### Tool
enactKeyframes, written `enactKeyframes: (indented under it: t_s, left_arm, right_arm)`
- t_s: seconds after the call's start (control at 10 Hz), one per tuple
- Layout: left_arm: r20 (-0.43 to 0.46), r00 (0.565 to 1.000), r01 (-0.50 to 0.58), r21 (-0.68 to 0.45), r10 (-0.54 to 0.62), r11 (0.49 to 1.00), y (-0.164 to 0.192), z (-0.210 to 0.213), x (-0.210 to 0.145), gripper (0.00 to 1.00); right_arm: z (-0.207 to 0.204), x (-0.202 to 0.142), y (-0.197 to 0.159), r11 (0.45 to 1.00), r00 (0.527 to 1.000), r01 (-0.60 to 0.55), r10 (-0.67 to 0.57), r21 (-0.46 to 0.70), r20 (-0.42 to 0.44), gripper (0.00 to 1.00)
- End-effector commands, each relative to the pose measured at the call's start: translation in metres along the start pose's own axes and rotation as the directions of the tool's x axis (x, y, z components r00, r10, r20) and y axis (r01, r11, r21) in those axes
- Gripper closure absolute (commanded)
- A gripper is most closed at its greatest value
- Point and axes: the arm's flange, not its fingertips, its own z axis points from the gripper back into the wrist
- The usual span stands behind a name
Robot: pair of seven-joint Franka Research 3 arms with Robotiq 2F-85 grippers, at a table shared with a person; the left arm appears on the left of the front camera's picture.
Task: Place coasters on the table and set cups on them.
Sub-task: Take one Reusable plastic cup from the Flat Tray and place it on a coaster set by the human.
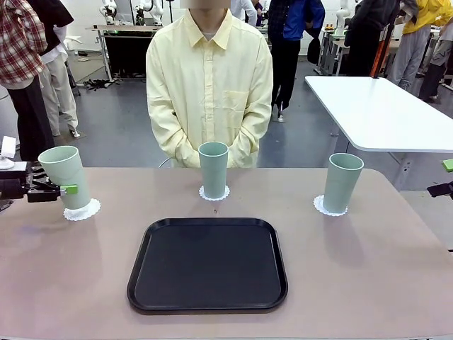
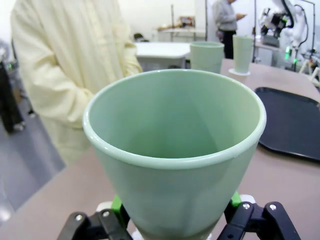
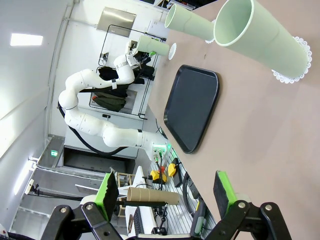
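The left gripper is reaching in from the table's left edge and is clamping its green pads on the lower body of the left cup. In the left wrist view that cup is sitting right between the jaws, its wall pressing against a pad on each side and its open mouth facing the camera. The cup is leaning, its rim tipped away from the middle of the table, while its base is meeting the left coaster just below and beyond the fingertips. Whether the base is resting flat on that coaster or hanging slightly above it is hard to tell from these angles.

The right gripper is standing with its jaws spread wide and nothing between them. The right cup is sitting well ahead of those jaws on the right coaster, apart from the fingers. Farther along the same line, the middle cup is standing upright on the middle coaster.

The black tray is lying between the two grippers, nearer the robot than all three cups. A person in a pale yellow shirt is standing behind the middle cup, hands clasped.
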Motion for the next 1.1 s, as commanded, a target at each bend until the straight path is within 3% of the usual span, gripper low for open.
enactKeyframes:
  t_s: [0.0, 1.0]
  left_arm:
    - [0.026, 0.999, 0.037, 0.029, -0.038, 0.999, 0.005, -0.009, -0.004, 0.15]
    - [-0.009, 1.0, 0.029, 0.031, -0.029, 0.999, 0.006, -0.015, -0.017, 0.15]
  right_arm:
    - [-0.001, 0.0, 0.002, 1.0, 1.0, 0.004, -0.004, 0.001, -0.002, 0.0]
    - [-0.001, 0.0, 0.002, 1.0, 1.0, 0.004, -0.004, 0.001, -0.002, 0.0]
